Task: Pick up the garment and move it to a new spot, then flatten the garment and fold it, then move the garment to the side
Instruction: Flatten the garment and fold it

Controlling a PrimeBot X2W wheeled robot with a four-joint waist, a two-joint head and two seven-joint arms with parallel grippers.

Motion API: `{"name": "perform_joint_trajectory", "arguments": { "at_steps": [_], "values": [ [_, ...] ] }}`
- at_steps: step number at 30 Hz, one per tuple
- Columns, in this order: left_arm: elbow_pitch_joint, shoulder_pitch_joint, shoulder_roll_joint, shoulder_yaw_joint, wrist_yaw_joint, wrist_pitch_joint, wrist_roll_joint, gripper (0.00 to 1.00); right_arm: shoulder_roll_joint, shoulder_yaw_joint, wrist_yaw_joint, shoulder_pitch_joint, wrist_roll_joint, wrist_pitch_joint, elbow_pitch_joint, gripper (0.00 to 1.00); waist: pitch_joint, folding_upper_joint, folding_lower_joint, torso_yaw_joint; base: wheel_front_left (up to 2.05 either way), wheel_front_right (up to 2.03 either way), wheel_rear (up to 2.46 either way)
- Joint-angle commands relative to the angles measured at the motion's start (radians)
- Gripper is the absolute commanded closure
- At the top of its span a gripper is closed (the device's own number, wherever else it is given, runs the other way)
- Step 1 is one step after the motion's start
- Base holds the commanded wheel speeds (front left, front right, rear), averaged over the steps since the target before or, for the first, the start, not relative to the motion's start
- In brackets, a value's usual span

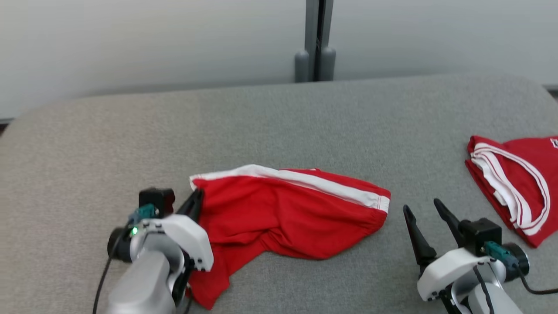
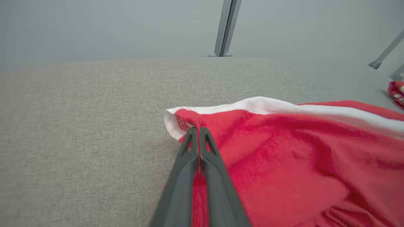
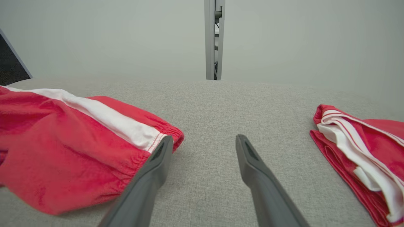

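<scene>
I'm looking down on a wide bench covered in grey woven cloth, with rounded corners at its far edge. Behind it runs a plain pale grey wall. At 12 o'clock a grey upright post stands against that wall, with two rounded stubs at its foot.

The garment, red with a broad white stripe, lies rumpled on the bench just below the middle of my head view. It spreads from about 7 o'clock across toward 4 o'clock, and its gathered elastic end points to the right.

The left jaws, at 8 o'clock, are pressed tight together on the garment's left edge, just below the white-trimmed corner. In the left wrist view, red cloth shows pinched between the two fingers.

The right jaws, at 4 o'clock, are spread wide and hold nothing. They hang over bare bench just beside the garment's elastic end. The nearer finger does not touch the cloth.

At 3 o'clock, well apart from the garment, a second red and white piece of clothing lies folded near the bench's right edge.
</scene>
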Motion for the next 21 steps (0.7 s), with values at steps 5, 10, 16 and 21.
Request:
{"name": "perform_joint_trajectory", "arguments": {
  "at_steps": [5,10,16,21],
  "values": [
    [-0.06,0.107,0.005,-0.02,0.015,-0.007,-0.045,1.0,0.012,-0.025,0.0,0.053,0.011,0.0,0.006,0.0,-0.105,0.0,0.0,0.06,0.0,0.0,0.0],
    [-0.104,0.2,0.005,-0.036,0.021,-0.007,-0.072,1.0,0.028,-0.037,0.0,0.086,0.008,0.0,0.009,0.0,-0.143,0.0,0.0,0.073,0.0,0.0,0.0],
    [-0.13,0.308,0.006,-0.05,0.033,-0.003,-0.083,1.0,0.036,-0.035,0.0,0.115,0.016,0.0,0.012,0.0,-0.169,0.0,0.0,0.063,0.0,0.0,0.0],
    [-0.125,0.387,0.013,-0.044,0.058,-0.006,-0.09,1.0,0.04,-0.036,0.0,0.131,0.017,0.0,0.012,0.0,-0.171,0.0,0.0,0.045,0.0,0.0,0.0]
  ]
}}
